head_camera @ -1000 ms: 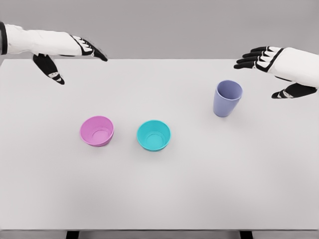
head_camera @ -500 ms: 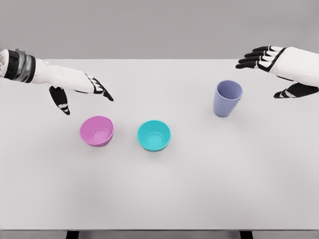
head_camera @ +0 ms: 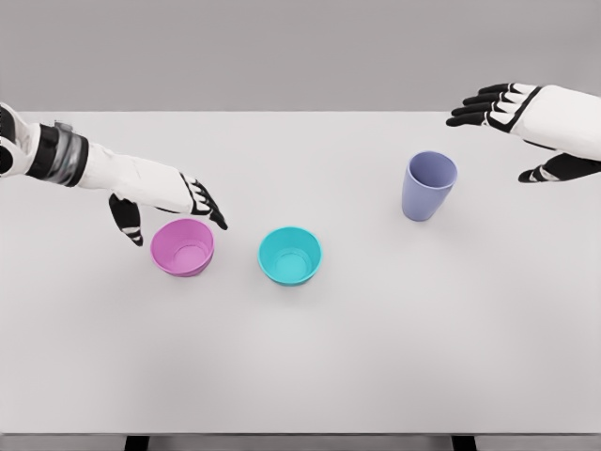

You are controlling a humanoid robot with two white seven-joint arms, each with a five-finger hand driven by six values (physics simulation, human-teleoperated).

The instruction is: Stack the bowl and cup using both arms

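Note:
A pink bowl (head_camera: pixel 183 247) sits upright on the white table (head_camera: pixel 376 348), left of centre. A teal bowl (head_camera: pixel 290 255) stands just to its right, apart from it. Further right and back stands a lavender cup (head_camera: pixel 428 185), upright. My left hand (head_camera: pixel 169 214) hovers at the pink bowl's back rim, fingers spread, thumb hanging down on the bowl's left side, holding nothing. My right hand (head_camera: pixel 512 127) floats above and to the right of the cup, fingers spread, holding nothing.
The table's back edge (head_camera: pixel 300 113) runs behind both hands, with a plain grey wall beyond. Its front edge (head_camera: pixel 300 434) lies near the bottom of the picture.
My left hand has come down and to the right, from the table's back left to the pink bowl's rim. The right hand drifted slightly right and up. Bowls and cup have not moved.

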